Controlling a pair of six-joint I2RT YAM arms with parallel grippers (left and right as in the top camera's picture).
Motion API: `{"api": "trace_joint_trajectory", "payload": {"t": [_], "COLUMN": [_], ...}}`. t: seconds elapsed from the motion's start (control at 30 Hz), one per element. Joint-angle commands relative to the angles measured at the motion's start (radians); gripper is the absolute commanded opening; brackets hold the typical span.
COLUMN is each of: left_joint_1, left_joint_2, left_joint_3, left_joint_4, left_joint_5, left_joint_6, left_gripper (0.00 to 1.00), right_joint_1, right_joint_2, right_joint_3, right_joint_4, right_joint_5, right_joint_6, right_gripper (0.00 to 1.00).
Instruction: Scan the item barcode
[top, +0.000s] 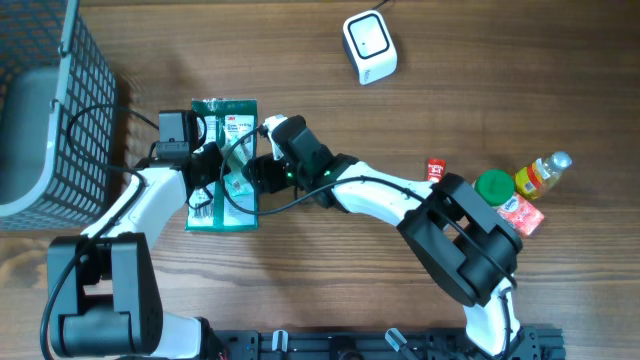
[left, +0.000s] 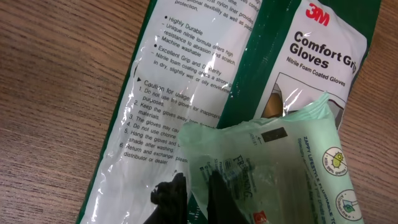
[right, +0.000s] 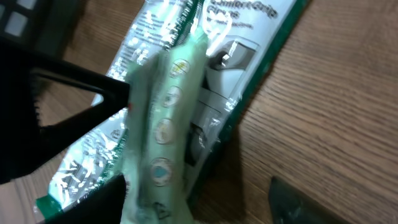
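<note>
Left end effector (left: 193, 190): closed, black fingers pinching the lower edge of a pale green soft plastic pack (left: 280, 162) with printed round symbols. We log this pack as lifted on edge above a flat green-and-white plastic package of 3M gloves (left: 205, 81), which lies on the wooden counter (top: 300, 290) left of centre.

Right end effector (top: 262, 155): jaws spread wide with the same pale green pack between them. One finger tip looks right against the pack and the other is well apart from it, so we record no grip here.

White rounded barcode scanner (top: 370, 45): near the counter's far edge, well apart from the pack.

Grey wire-mesh basket (top: 50, 100): at the far-left corner.

Toward the right edge, grouped closely:
- small red packet (top: 436, 170)
- green-lidded jar (top: 493, 185)
- yellow bottle (top: 540, 175)
- pink packet (top: 522, 213)
</note>
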Motion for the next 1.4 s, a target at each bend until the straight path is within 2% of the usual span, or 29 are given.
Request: {"api": "trace_joint_trajectory", "payload": {"t": [0.0,0.13,0.3,0.37,0.43,0.53,0.57,0.67,0.77,0.87,0.97,1.03,1.17,1.27,1.3,1.37], "left_joint_1": [0.005,0.005,0.005,0.006,0.006,0.006,0.006,0.005,0.005,0.005,0.005,-0.006,-0.055,-0.108,-0.121,-0.153], "left_joint_2": [0.021,0.025,0.039,0.010,-0.062,-0.220,-0.276,-0.411,-0.489,-0.488,-0.444,-0.406,-0.331,-0.284,-0.276,-0.266], "left_joint_3": [0.003,0.003,0.003,0.003,0.003,0.003,0.003,0.003,0.003,0.003,0.003,0.003,0.003,0.003,0.003,0.003], "left_joint_4": [-0.003,-0.003,-0.002,-0.017,-0.031,-0.050,-0.062,-0.117,-0.157,-0.183,-0.196,-0.196,-0.193,-0.188,-0.185,-0.169], "left_joint_5": [-0.009,-0.010,-0.009,-0.009,-0.009,-0.009,-0.009,0.017,0.114,0.153,0.190,0.220,0.228,0.236,0.246,0.261], "left_joint_6": [-0.002,-0.002,-0.001,-0.001,-0.002,-0.002,-0.003,-0.005,-0.005,-0.005,-0.004,-0.001,-0.001,-0.001,-0.001,-0.001], "left_gripper": [0.05,0.04,0.04,0.04,0.04,0.05,0.13,0.16,0.18,0.18,0.18,0.17,0.14,0.13,0.13,0.14], "right_joint_1": [0.000,0.000,-0.002,-0.014,-0.036,-0.074,-0.083,-0.103,-0.137,-0.182,-0.238,-0.249,-0.248,-0.248,-0.249,-0.250], "right_joint_2": [0.048,0.066,0.066,0.057,0.031,-0.039,-0.068,-0.133,-0.185,-0.202,-0.202,-0.202,-0.202,-0.202,-0.202,-0.202], "right_joint_3": [0.001,0.001,0.001,0.001,0.001,0.001,0.001,0.001,0.001,0.001,0.001,0.001,0.001,0.001,0.001,0.001], "right_joint_4": [0.009,0.011,0.009,0.010,0.011,0.009,0.003,-0.087,-0.223,-0.352,-0.527,-0.603,-0.624,-0.624,-0.624,-0.610], "right_joint_5": [0.007,-0.049,-0.059,-0.101,-0.120,-0.233,-0.277,-0.306,-0.306,-0.304,-0.301,-0.240,-0.021,-0.006,-0.005,-0.005], "right_joint_6": [0.116,0.119,0.111,0.110,0.104,-0.010,-0.030,-0.076,-0.164,-0.246,-0.476,-0.562,-0.573,-0.573,-0.571,-0.518], "right_gripper": [0.52,0.40,0.09,0.04,0.04,0.04,0.04,0.04,0.04,0.04,0.04,0.04,0.04,0.05,0.22,0.35]}}
